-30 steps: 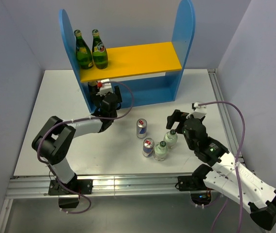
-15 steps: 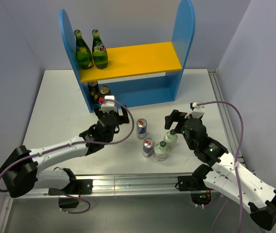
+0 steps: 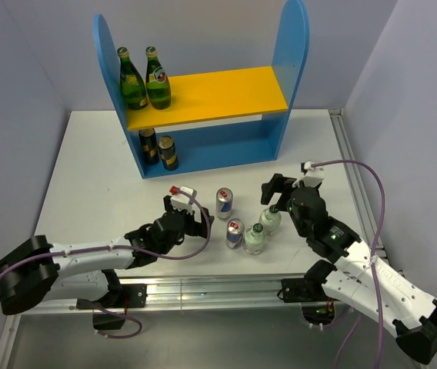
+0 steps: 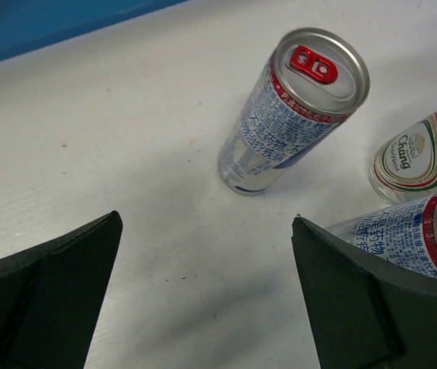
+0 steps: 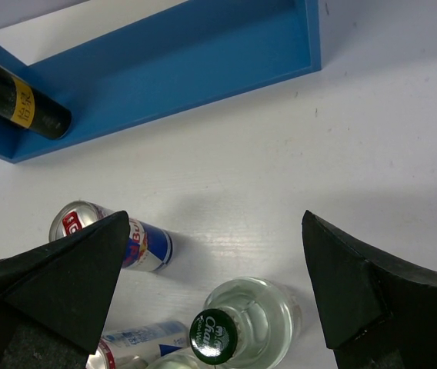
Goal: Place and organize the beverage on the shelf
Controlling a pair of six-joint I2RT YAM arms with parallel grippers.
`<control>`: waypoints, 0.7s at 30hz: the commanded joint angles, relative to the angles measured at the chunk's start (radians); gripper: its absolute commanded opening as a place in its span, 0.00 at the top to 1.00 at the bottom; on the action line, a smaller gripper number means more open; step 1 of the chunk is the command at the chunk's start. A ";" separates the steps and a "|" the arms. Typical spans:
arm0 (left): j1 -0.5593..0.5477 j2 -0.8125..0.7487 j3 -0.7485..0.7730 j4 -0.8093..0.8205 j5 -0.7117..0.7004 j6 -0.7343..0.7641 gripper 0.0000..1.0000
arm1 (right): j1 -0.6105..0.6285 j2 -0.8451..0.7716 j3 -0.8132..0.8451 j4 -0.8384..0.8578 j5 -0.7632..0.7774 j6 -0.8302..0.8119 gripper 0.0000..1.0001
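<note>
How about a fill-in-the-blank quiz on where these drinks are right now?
On the shelf's yellow board stand ____ green bottles. The dark cans stand on its ____ level. On the table, beside two clear bottles, the blue-and-silver cans number ____. The left gripper and right gripper are both ____.
Missing words: two; lower; two; open.

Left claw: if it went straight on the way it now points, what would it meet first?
Probably the upright blue-and-silver can ahead of the open left claw; depth is unclear, and a second can sits close beside one finger.
</note>
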 commanded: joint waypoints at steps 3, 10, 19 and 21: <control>-0.008 0.131 0.015 0.232 0.060 -0.031 0.01 | 0.005 0.007 0.001 0.018 0.035 -0.003 0.00; -0.010 0.265 0.066 0.351 0.065 -0.020 0.02 | 0.006 0.004 0.001 0.021 0.035 -0.001 0.00; -0.008 0.429 0.162 0.453 0.019 0.026 0.04 | 0.005 0.002 -0.001 0.019 0.035 0.000 0.00; -0.008 0.473 0.183 0.464 0.022 0.038 0.04 | 0.006 0.001 -0.001 0.019 0.035 0.002 0.00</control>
